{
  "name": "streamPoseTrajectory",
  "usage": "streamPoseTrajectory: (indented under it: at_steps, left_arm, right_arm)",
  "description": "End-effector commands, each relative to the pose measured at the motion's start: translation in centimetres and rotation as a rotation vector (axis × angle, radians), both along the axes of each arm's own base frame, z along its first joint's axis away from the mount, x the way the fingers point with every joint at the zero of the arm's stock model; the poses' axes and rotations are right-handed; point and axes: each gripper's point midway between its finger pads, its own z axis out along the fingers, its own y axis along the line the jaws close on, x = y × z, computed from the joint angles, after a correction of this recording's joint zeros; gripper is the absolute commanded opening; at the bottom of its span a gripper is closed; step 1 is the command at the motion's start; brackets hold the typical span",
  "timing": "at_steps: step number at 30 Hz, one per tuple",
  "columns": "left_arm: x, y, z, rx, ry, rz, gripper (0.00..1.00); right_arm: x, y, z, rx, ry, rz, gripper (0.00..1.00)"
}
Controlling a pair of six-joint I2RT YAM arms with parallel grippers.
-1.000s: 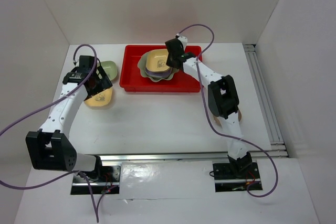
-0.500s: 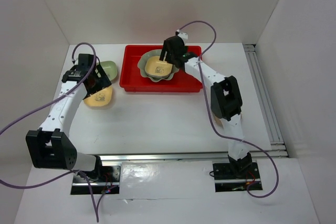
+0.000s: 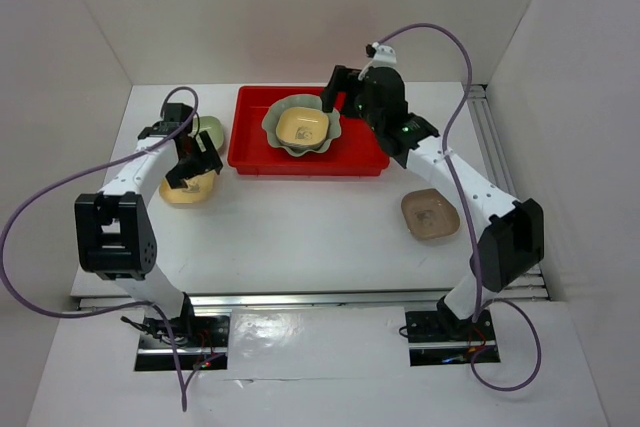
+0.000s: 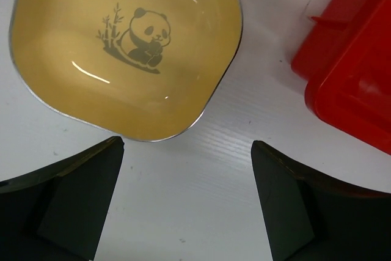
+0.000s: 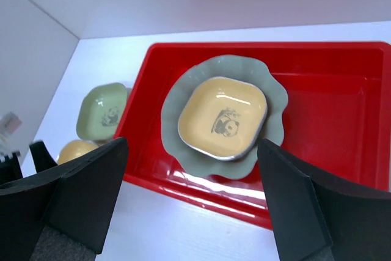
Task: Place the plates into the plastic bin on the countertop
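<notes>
The red plastic bin point(image 3: 362, 151) lies at the back of the white countertop point(image 3: 300, 232). Inside it a pale green scallop-rimmed plate point(image 3: 275, 125) carries a yellow panda plate point(image 3: 303, 126). My right gripper point(image 3: 335, 97) hovers open over the bin's right part, holding nothing; its wrist view looks down on the scalloped plate point(image 5: 183, 93) and yellow plate point(image 5: 223, 117). On the countertop left of the bin sit a green plate point(image 3: 209, 130) and a second yellow plate point(image 3: 188, 190). My left gripper point(image 3: 192, 161) hangs open just above that yellow plate point(image 4: 122, 47), its rim below and ahead of the fingertips point(image 4: 79, 200).
A pinkish-tan plate point(image 3: 430, 215) rests on the countertop at the right, under the right arm. The bin's corner point(image 4: 354, 84) lies close to the right of the left gripper. White panels wall the sides and back. A metal rail point(image 3: 500, 177) runs along the right.
My right gripper opened, left the yellow plate on the scalloped plate in the bin, and drew back up and right. The right arm swung aside, uncovering the pinkish-tan plate. The left gripper shifted slightly.
</notes>
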Motion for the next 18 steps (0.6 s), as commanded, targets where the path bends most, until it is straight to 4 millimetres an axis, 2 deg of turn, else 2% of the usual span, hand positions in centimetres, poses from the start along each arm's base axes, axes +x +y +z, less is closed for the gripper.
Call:
streamPoseTrajectory:
  at_steps: [1, 2, 3, 4, 5, 6, 7, 11, 12, 14, 15, 16, 18]
  left_arm:
    - [1.8, -0.7, -0.4, -0.025, -0.043, -0.063, 0.99]
    - [1.8, -0.7, -0.9, -0.026, -0.031, -0.063, 0.99]
    - [1.8, -0.7, -1.2, -0.026, -0.021, -0.062, 0.97]
    - [1.8, -0.7, -1.5, -0.027, -0.012, -0.062, 0.97]
    - [1.7, -0.4, -2.3, -0.013, 0.002, -0.055, 0.95]
    - [1.9, -0.4, -2.2, -0.012, -0.007, -0.055, 0.93]
    - [1.4, -0.3, -3.1, -0.009, 0.019, -0.064, 0.93]
    - [2.2, -0.5, -3.6, -0.013, 0.006, -0.079, 0.89]
    - [2.3, -0.5, -3.7, -0.012, -0.003, -0.079, 0.89]
    - [2.2, -0.4, -4.4, -0.009, 0.010, -0.087, 0.85]
    - [2.1, -0.4, -4.8, -0.010, 0.020, -0.087, 0.85]
    - [1.9, -0.4, -5.8, -0.012, 0.048, -0.087, 0.85]
    - [1.7, -0.2, -6.6, -0.002, 0.070, -0.082, 0.83]
  right_arm:
    - [-0.1, -1.0, -1.8, -0.023, 0.000, 0.034, 0.93]
    - [-0.6, -0.9, -1.6, -0.018, -0.002, 0.050, 0.93]
    - [-0.4, -1.5, -2.3, -0.025, 0.011, 0.038, 0.93]
    - [-0.6, -1.4, -1.5, -0.012, -0.008, 0.050, 0.93]
    - [-0.7, -2.0, -1.6, -0.013, -0.006, 0.041, 0.93]
    - [-0.8, -1.8, -2.0, -0.012, -0.003, 0.049, 0.93]
    - [-0.6, -2.4, -1.1, 0.006, -0.020, 0.035, 0.94]
    - [-1.2, -2.8, -0.3, 0.019, -0.039, 0.046, 0.94]
    - [-1.3, -2.9, -0.7, 0.016, -0.031, 0.046, 0.94]
    - [-1.7, -3.1, 0.2, 0.026, -0.053, 0.046, 0.94]
    - [-1.6, -3.5, -0.4, 0.021, -0.043, 0.036, 0.94]
    - [-1.8, -3.4, 0.1, 0.026, -0.051, 0.045, 0.94]
    - [-2.1, -3.6, 0.0, 0.027, -0.051, 0.045, 0.94]
